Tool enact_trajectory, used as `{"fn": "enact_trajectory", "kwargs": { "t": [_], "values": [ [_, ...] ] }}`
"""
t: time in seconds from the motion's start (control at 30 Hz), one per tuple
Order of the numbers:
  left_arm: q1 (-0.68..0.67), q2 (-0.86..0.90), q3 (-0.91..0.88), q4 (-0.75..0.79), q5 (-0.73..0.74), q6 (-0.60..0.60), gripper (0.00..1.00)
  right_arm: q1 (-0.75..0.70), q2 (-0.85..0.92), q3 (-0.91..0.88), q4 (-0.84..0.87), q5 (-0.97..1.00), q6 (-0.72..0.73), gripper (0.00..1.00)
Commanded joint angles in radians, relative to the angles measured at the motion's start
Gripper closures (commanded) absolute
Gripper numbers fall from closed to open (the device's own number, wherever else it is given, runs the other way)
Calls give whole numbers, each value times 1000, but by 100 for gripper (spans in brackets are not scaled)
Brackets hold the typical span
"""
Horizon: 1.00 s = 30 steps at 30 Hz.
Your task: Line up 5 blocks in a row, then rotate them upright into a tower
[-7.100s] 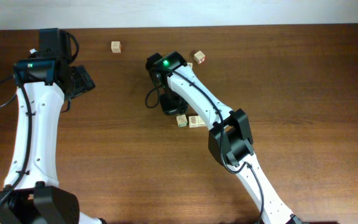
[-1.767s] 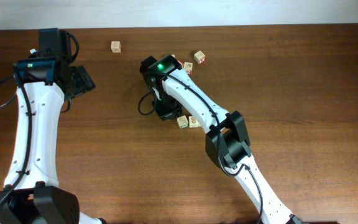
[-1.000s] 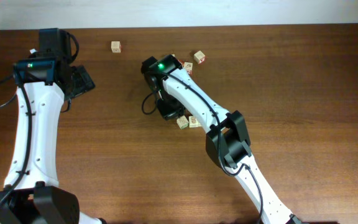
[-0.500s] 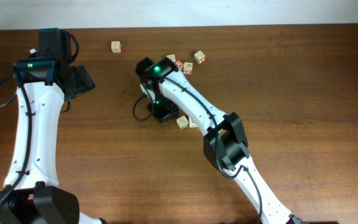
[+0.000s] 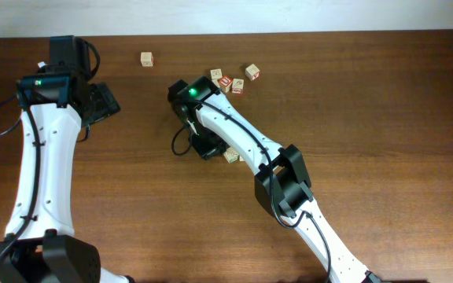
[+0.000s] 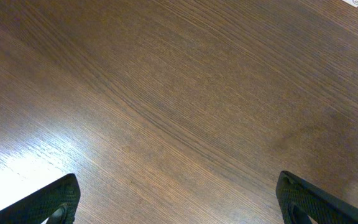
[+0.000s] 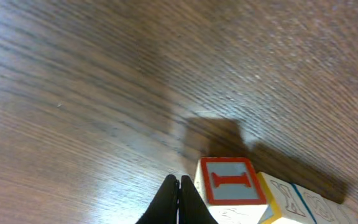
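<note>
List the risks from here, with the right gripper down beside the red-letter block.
1. The right gripper, shut, sits right beside the red-letter block, which seems to touch a neighbouring block. A nudge may slide both rather than turn one.
2. In the overhead view the right arm hides most of that pair, so a slip could go unnoticed there.
3. The arm passes close to the cluster of blocks behind it, so a swing might knock them.

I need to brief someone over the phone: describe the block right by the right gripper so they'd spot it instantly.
On the wooden table, follow the right arm to its shut right gripper near the middle. The block just beside its fingertips shows a red letter I in a red frame; its neighbour carries a yellow outline instead.
</note>
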Motion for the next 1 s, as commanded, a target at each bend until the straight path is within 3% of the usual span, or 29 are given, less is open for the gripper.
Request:
{"fn": "enact_trajectory", "kwargs": {
  "t": [0.0,0.63,0.83,0.97],
  "values": [
    [0,2,14,-2,-14,-13,1,-11,-23,-5,-3,35,23,96],
    [0,2,14,-2,-14,-13,1,-53,-23,-3,8,34,23,96],
    [-1,2,14,-2,-14,-13,1,-79,-23,145,17,23,52,94],
    [-3,2,14,-2,-14,-13,1,-129,-23,302,26,-2,92,79]
  ]
}}
